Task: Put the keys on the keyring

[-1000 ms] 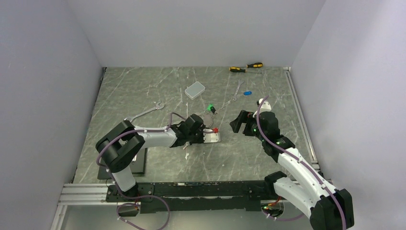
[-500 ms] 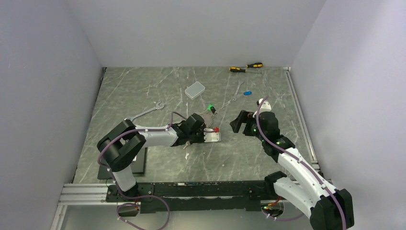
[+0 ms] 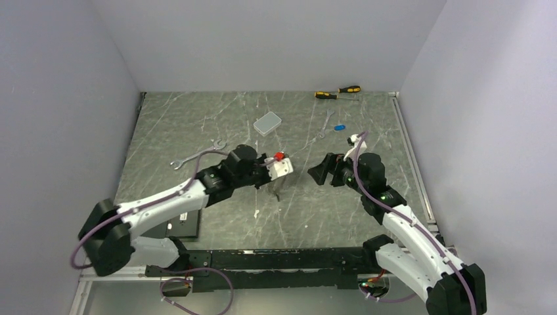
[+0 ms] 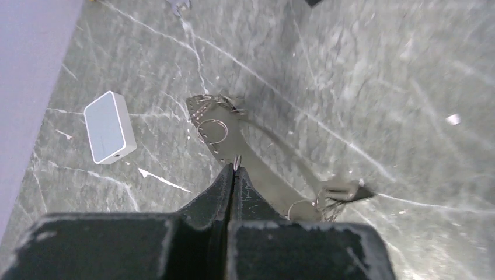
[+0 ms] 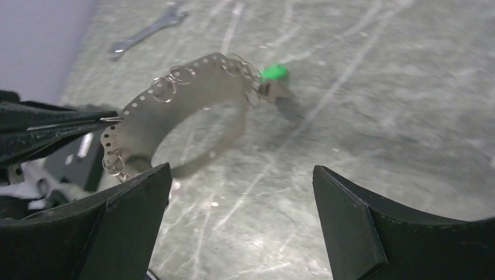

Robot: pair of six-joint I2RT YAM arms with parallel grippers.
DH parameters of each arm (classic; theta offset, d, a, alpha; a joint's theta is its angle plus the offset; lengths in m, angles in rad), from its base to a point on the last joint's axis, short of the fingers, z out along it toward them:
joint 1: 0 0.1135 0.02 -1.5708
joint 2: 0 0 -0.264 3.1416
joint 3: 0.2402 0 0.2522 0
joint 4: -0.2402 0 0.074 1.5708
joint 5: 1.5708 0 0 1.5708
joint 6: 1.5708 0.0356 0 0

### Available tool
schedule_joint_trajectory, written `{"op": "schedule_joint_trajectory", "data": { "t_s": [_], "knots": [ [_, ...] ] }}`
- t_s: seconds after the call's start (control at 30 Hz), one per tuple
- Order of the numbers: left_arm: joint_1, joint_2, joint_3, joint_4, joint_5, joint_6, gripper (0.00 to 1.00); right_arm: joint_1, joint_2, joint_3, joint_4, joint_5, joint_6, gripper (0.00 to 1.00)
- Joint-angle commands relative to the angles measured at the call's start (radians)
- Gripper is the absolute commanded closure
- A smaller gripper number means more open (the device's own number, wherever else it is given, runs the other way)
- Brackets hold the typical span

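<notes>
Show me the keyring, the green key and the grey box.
keyring (image 5: 192, 87), right wrist view, its curved band
green key (image 5: 273, 72), right wrist view, its green head
grey box (image 4: 109, 127), left wrist view, its top face

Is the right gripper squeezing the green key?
No, the right gripper is wide open and empty; the green key is farther off, by the keyring.
</notes>
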Motion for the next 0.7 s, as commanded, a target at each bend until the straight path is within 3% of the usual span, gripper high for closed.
{"op": "schedule_joint_trajectory", "data": {
  "t_s": [0.0,0.27,0.53,0.67],
  "knots": [
    [0.002,-0.169,-0.042,0.052,0.051,-0.158,1.00,0.007,-0.064,-0.012,0.200,-0.259,-0.007,0.05],
    [0.000,-0.425,-0.104,0.152,0.204,-0.345,1.00,0.031,-0.214,-0.071,0.529,-0.588,0.069,0.11],
    [0.000,-0.553,-0.166,0.330,0.349,-0.586,1.00,0.139,-0.280,-0.159,0.823,-0.625,0.067,0.21],
    [-0.001,-0.570,-0.203,0.440,0.423,-0.684,1.00,0.233,-0.269,-0.148,0.824,-0.610,-0.034,0.31]
  ]
}}
